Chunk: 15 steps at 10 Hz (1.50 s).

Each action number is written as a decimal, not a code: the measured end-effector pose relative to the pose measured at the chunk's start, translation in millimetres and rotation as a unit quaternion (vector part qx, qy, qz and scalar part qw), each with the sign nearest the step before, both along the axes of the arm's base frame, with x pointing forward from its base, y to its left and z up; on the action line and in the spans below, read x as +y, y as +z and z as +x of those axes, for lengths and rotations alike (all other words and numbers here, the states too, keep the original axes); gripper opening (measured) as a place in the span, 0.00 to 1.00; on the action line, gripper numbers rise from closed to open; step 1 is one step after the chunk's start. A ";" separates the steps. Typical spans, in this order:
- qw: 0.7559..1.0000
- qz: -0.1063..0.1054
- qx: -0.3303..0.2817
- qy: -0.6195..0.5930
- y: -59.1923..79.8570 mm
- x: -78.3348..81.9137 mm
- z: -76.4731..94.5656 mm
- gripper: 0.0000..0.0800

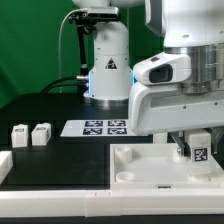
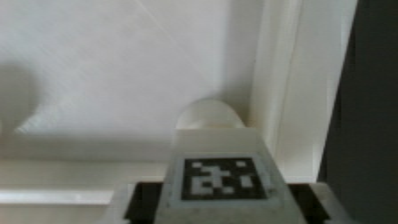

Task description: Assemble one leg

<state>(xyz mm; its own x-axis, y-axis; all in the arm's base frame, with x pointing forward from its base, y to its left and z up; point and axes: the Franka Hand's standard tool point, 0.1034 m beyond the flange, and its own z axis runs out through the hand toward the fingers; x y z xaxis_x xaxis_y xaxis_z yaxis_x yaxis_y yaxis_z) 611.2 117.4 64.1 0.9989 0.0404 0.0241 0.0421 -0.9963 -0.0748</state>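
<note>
Leg (image 1: 199, 153) in tool (image 1: 198, 146), spares (image 1: 41, 133) aside

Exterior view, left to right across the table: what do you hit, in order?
first loose leg → second loose leg → marker board → third loose leg → pincer shut on the held leg

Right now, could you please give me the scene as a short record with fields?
gripper: shut on the leg
leg: upright, tag facing the wrist camera, over the large white square piece near its rim; contact unclear
spare legs: three, apart, on the table, two at the exterior view's left and one behind the square piece
marker board: flat, behind the square piece
</note>
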 end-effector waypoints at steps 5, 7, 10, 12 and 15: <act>0.962 0.014 -0.001 -0.274 -1.1 2.6 1.3 0.34; 0.908 0.024 0.012 -0.419 -1.1 3.1 1.4 0.34; 0.803 0.036 0.031 -0.594 -1.8 3.4 2.0 0.34; 0.745 0.044 0.042 -0.664 -1.8 2.8 2.5 0.34; 0.760 0.043 0.040 -0.647 -1.7 3.3 2.4 0.55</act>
<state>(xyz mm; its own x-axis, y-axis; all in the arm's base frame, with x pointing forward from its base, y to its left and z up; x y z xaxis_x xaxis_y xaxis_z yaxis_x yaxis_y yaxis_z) 613.6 120.7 62.4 0.1999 -0.9754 -0.0927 -0.9771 -0.1915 -0.0924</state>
